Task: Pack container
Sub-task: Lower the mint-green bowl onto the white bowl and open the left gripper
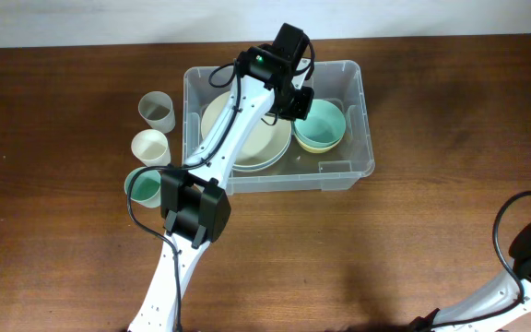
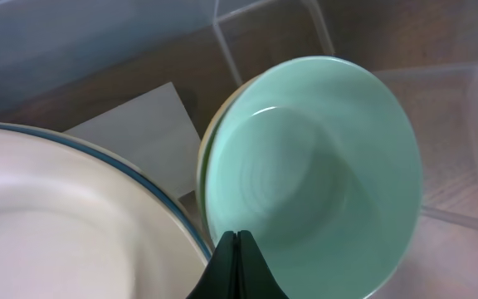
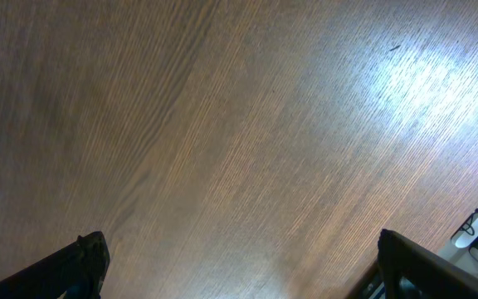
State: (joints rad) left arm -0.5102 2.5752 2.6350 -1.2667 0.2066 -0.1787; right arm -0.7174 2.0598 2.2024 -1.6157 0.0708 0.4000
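You find the container (image 1: 339, 180) in the upper middle of the overhead view, standing on the wooden table (image 1: 63, 258). Inside it, cream plates (image 1: 247, 138) lie in the left part. A mint green bowl (image 2: 322, 166) sits in a pale yellow bowl (image 1: 313, 147) in the right part. Through the clear base, the white label (image 2: 139, 133) shows between the plates and the bowls.

Your left gripper (image 2: 237, 249) is inside the container, above the gap where the top plate's edge meets the rim of the mint bowl. Its jaws are pressed together and hold nothing. Your right gripper (image 3: 243, 270) is past the right edge of the overhead view, over bare wood, with its jaws spread wide and nothing between them.

Three cups wait outside, just left of the container: a grey one (image 1: 156, 111), a cream one (image 1: 150, 146) and a green one (image 1: 142, 187), the last partly hidden by the left arm.

I judge the container to be light by itself but rather heavy now with the crockery. Its thin clear walls probably bend a little and look smooth, so they may slip between the fingers. If you must move it, take the rim at a corner, where the plastic seems stiffest, and keep it level so that the dishes do not slide. Pushing low on a wall is perhaps safer than lifting.
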